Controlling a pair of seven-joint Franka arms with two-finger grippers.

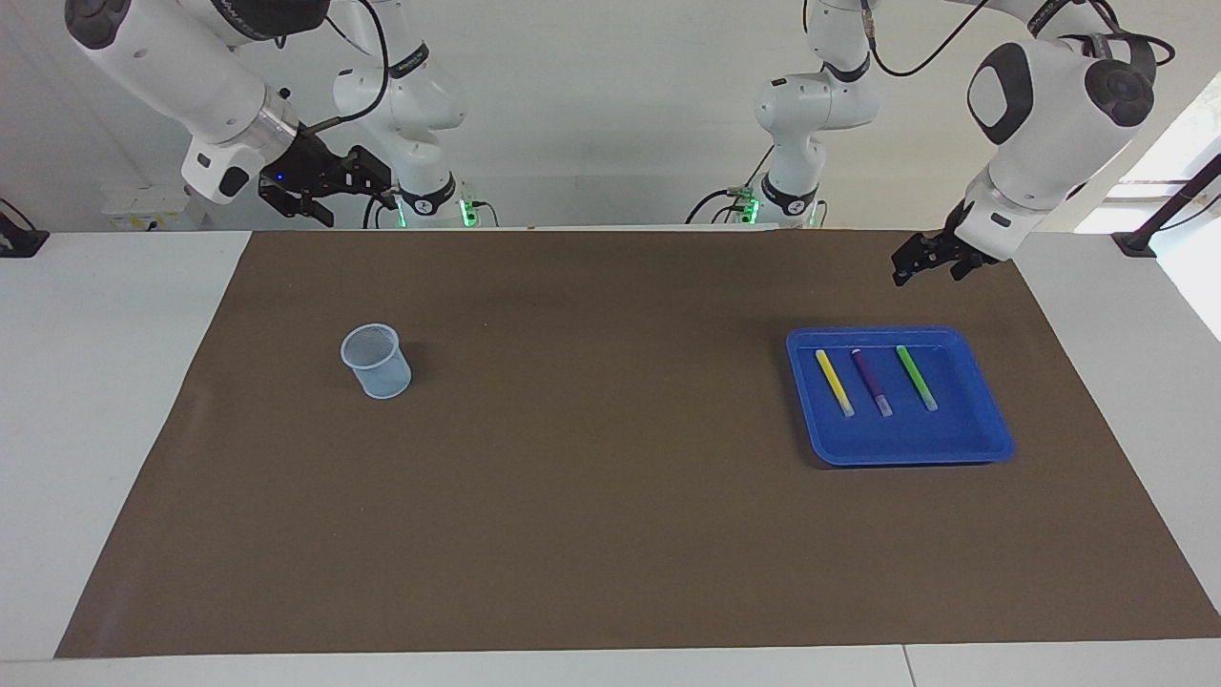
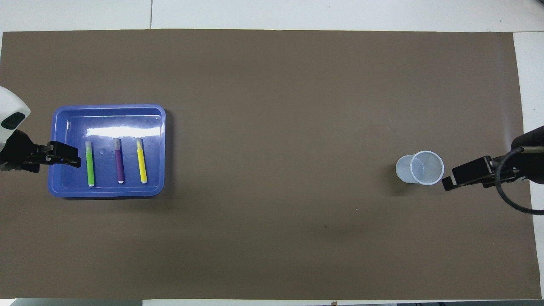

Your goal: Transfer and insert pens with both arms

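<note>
The white bench [image 1: 95, 401] has a big brown mat [image 1: 591, 515] on it. A blue tray [image 1: 987, 441] sits on the mat under the left fingers [image 1: 901, 270]. A clear cup [image 1: 377, 361] sits near the right fingers [image 1: 298, 207].

Tray rim: the blue tray [image 1: 987, 420] has a low raised wall all round the pens, open from above.
Pen gaps: yellow pen [image 1: 834, 382], purple pen [image 1: 872, 381] and green pen [image 1: 917, 378] lie side by side, apart, with bare tray floor between them.
Mid surface: brown mat [image 1: 610, 496] bare between tray and cup [image 1: 377, 360].
Cup: stands alone, mouth open upward.
</note>
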